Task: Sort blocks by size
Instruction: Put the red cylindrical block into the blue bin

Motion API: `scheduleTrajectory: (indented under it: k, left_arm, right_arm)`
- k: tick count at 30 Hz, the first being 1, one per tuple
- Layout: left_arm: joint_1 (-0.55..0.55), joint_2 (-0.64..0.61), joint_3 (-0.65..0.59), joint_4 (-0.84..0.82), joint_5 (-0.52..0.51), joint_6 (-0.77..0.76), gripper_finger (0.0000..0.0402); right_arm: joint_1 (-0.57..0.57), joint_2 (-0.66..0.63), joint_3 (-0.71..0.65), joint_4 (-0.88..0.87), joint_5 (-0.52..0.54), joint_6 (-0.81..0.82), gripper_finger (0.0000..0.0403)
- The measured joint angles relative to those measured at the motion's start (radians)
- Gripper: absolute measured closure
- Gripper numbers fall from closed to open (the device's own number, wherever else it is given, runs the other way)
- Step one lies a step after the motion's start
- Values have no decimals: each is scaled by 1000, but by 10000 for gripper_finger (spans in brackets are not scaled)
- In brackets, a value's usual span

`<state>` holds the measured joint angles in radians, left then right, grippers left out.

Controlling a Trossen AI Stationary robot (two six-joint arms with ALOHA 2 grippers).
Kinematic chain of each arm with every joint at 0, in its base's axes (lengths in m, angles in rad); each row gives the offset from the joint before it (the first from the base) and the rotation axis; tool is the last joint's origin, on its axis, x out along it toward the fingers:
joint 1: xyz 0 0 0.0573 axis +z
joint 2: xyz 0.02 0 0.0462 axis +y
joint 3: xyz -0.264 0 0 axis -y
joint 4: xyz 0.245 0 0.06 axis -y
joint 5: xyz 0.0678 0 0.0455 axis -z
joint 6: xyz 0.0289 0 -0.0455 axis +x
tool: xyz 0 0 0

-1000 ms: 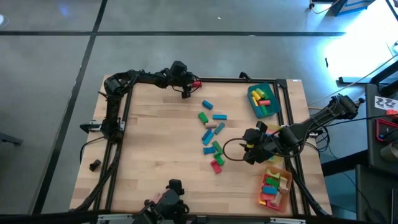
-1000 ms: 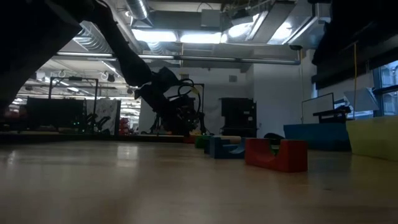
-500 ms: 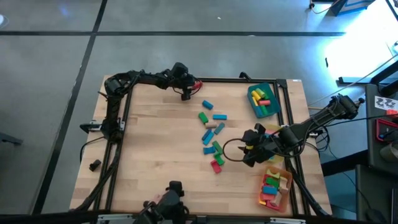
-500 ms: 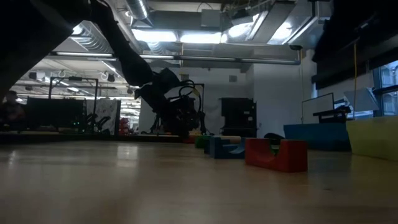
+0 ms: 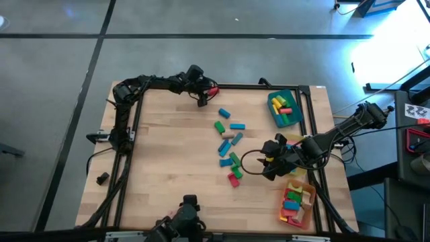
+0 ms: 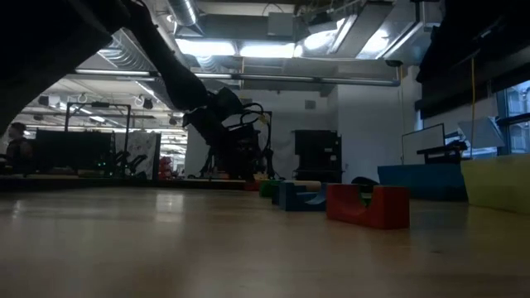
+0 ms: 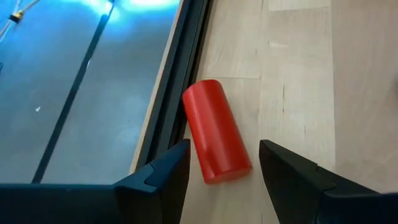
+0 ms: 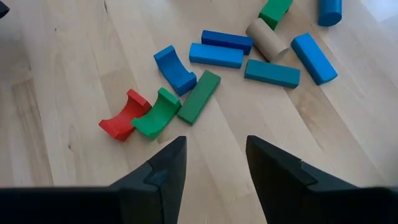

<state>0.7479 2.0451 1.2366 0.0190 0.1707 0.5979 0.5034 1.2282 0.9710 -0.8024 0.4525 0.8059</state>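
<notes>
the left gripper (image 7: 221, 177) sits at the far edge of the table (image 5: 168, 161), its two dark fingers (image 7: 155, 177) spread apart with a red cylinder (image 7: 216, 131) lying on its side between and just ahead of them. neither finger touches it. the cylinder rests against the dark frame rail (image 7: 180, 74) that runs along the table's rim — in the high view it shows as a small red spot just beside the gripper's tip.

the right gripper (image 8: 211, 165) hangs over the right half of the table, fingers parted and holding nothing. just ahead of it lie a red arch piece (image 8: 124, 116), a green arch piece (image 8: 155, 114) touching it, and a green bar (image 8: 199, 96) touching that one. a blue arch piece (image 8: 175, 69) sits beside the bar, and farther out are two blue bars (image 8: 216, 55) side by side, a teal bar (image 8: 272, 73), a plain wood cylinder (image 8: 266, 38) and another blue block (image 8: 314, 58).

from above, this loose scatter of blocks (image 5: 228, 144) runs down the middle of the table. a teal tray (image 5: 295, 97) at the far right corner holds yellow, green and red pieces — an orange tray (image 5: 310, 195) at the near right holds a mix of coloured blocks. a small dark lump (image 5: 102, 178) lies on the table near its left edge.
</notes>
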Motion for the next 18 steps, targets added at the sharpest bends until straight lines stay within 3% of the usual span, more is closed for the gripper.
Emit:
scheduleTrajectory:
  k: [14, 18]
  left_arm:
    - [-8, 0, 31, -14, 0, -224, 218]
    - [-12, 0, 80, -91, 1, -221, 218]
  right_arm:
    - [0, 0, 0, -1, 1, -3, 233]
    - [0, 0, 0, -2, 0, -4, 233]
